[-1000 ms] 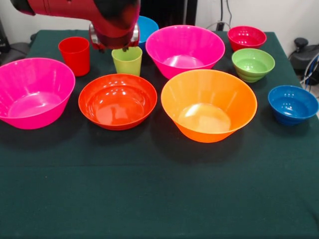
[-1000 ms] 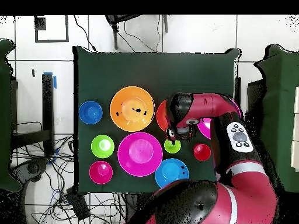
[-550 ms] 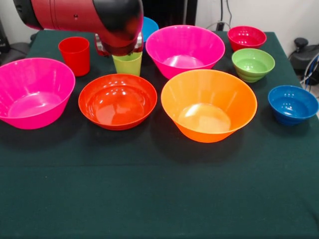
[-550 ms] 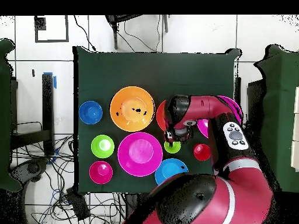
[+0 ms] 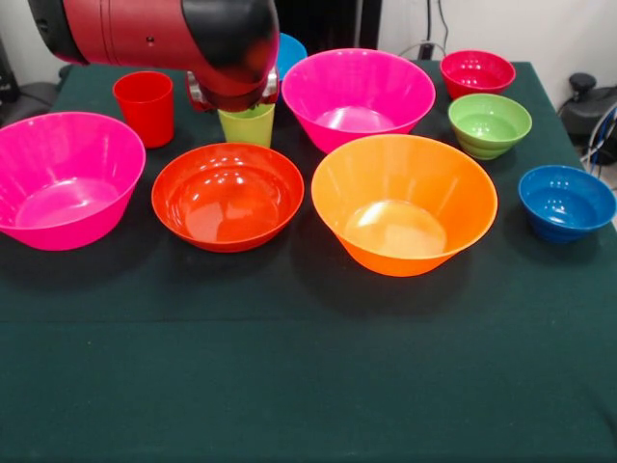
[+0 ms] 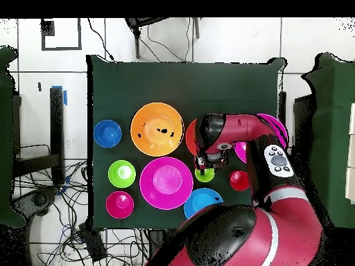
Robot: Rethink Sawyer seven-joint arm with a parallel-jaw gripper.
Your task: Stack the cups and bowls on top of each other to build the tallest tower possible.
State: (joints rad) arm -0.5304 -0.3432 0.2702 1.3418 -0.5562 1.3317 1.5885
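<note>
The worktop [image 5: 289, 386] was covered with a dark green cloth, and every vessel stood on it separately and upright, none nested in another. Along the far side in the front view stood a smooth red plastic cup [image 5: 145, 106], a lime green plastic cup [image 5: 246, 125], a light blue plastic bowl [image 5: 286, 50] largely hidden, a big glossy pink plastic bowl [image 5: 358, 96], a small magenta-red bowl [image 5: 477, 72] and a green bowl [image 5: 489, 124]. Nearer the camera sat a second big pink bowl [image 5: 63, 178], a medium red-orange bowl [image 5: 228, 196], a big orange bowl [image 5: 404, 203] and a dark blue bowl [image 5: 566, 202], with the cloth's front half bare.
</note>
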